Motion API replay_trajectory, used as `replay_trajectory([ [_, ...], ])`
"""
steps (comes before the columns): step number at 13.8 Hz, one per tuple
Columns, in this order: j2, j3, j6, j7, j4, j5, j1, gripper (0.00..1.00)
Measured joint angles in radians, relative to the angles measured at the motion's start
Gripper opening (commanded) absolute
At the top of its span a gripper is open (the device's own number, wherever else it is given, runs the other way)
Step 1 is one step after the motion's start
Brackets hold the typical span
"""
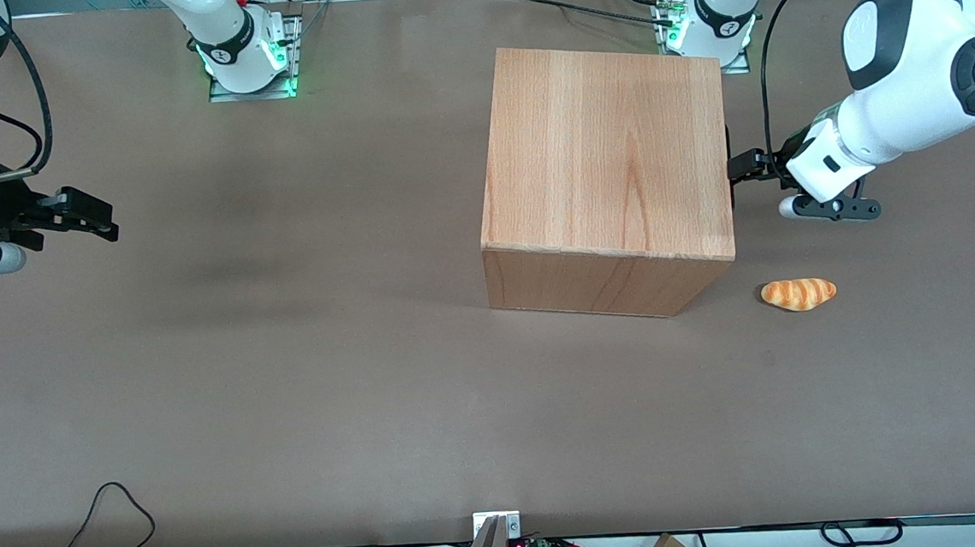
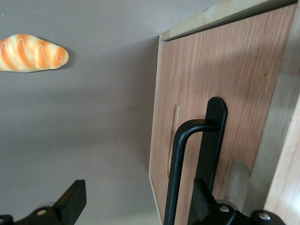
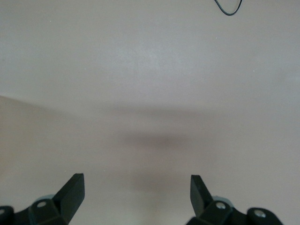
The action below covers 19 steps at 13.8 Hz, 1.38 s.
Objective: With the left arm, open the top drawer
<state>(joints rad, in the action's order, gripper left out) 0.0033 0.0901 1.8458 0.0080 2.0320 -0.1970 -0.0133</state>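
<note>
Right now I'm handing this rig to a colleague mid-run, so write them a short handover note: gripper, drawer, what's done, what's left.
Gripper: jaws open, at the cabinet face that looks toward the working arm's end of the table, one finger beside the black handle, nothing gripped.
Top drawer: its front panel looks flush with the cabinet, so it appears closed.
Done: approach to the handle.
Left: close on or hook the handle, pull the drawer out.
Bread roll lies on the table, nearer the front camera than the gripper.

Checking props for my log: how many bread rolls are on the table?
1. The bread roll lies on the table, nearer the front camera than the open gripper at the drawer. The cabinet might hide others.
</note>
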Motion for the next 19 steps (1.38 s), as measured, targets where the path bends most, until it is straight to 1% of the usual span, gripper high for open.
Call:
replay_trajectory([
  [9, 0.001, 0.000, 0.000, 0.005, 0.000, -0.001, 0.001, 1.00],
  [19, 0.028, 0.000, 0.000, 0.056, 0.005, -0.004, 0.015, 1.00],
])
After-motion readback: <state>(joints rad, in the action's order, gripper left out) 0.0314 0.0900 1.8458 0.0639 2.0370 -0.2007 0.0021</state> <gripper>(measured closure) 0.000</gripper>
